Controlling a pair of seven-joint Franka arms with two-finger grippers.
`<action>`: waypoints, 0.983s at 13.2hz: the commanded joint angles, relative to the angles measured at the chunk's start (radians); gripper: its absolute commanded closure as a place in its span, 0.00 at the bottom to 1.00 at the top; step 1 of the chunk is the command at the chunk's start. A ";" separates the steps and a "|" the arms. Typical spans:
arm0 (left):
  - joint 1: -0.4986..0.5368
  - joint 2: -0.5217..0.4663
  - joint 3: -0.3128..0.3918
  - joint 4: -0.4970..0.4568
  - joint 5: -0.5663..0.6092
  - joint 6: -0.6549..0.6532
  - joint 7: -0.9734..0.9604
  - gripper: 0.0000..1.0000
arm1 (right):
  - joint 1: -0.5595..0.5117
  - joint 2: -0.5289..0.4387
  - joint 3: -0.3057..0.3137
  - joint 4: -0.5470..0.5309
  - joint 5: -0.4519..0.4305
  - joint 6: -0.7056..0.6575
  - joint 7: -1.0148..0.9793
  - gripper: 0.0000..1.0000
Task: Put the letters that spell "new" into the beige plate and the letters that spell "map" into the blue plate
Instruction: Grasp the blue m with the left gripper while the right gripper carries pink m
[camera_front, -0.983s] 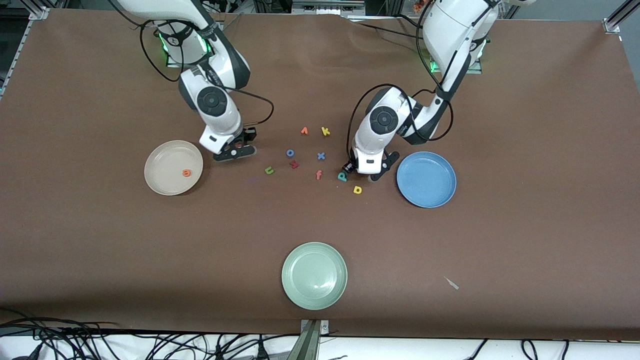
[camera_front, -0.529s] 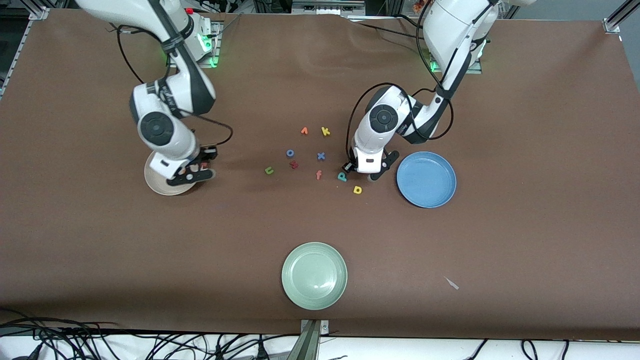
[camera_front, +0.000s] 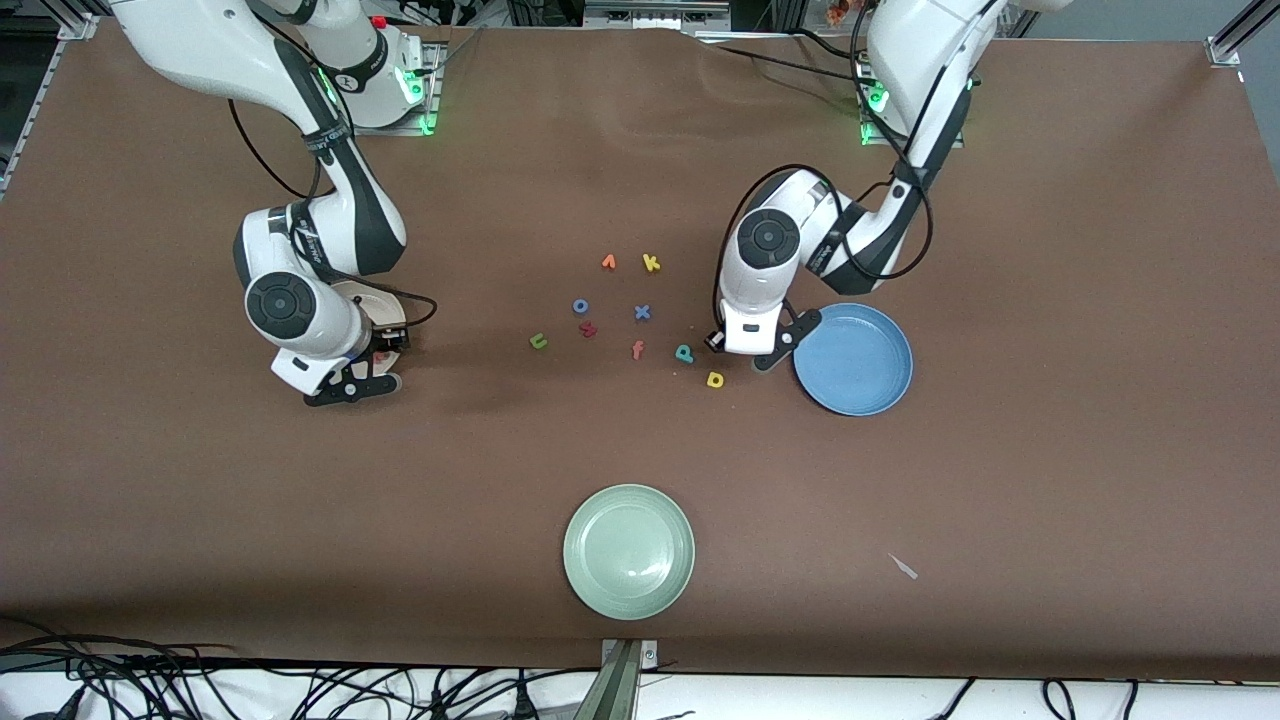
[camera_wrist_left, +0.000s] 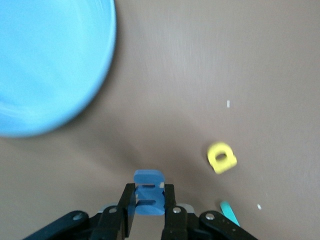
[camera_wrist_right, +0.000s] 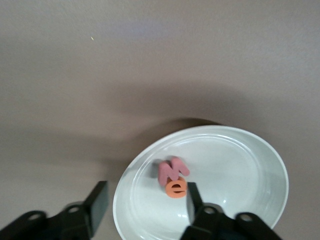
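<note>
My left gripper (camera_wrist_left: 149, 201) is shut on the light-blue m (camera_wrist_left: 148, 180), a little above the table beside the blue plate (camera_front: 853, 358) (camera_wrist_left: 45, 60). The yellow a (camera_front: 715, 379) (camera_wrist_left: 221, 157) and teal p (camera_front: 684, 352) (camera_wrist_left: 229, 212) lie on the table close by. My right gripper (camera_front: 350, 388) (camera_wrist_right: 145, 200) hangs open over the beige plate (camera_wrist_right: 270, 155), which the arm mostly hides in the front view. The pinkish w (camera_wrist_right: 171, 170) and orange e (camera_wrist_right: 176, 188) lie touching in that plate. The green n (camera_front: 538, 341) rests on the table between the two arms.
Other letters lie scattered mid-table: a dark red one (camera_front: 588, 328), blue o (camera_front: 580, 306), blue x (camera_front: 642, 312), orange-red f (camera_front: 637, 349), an orange letter (camera_front: 608, 262) and yellow k (camera_front: 651, 263). A pale green plate (camera_front: 628, 551) sits near the front edge.
My right arm swung over the beige plate and opened, leaving the w beside the e. My left gripper shut on the m and shifted toward the blue plate.
</note>
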 joint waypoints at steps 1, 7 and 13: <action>0.053 -0.059 0.000 -0.012 0.066 -0.089 0.120 0.98 | 0.020 0.005 0.019 0.092 0.015 -0.103 0.088 0.00; 0.230 -0.120 -0.006 -0.070 0.064 -0.106 0.446 1.00 | 0.152 0.050 0.053 0.132 0.145 -0.033 0.278 0.00; 0.320 -0.037 -0.006 -0.114 0.064 0.082 0.558 0.98 | 0.267 0.127 0.053 0.121 0.150 0.115 0.493 0.00</action>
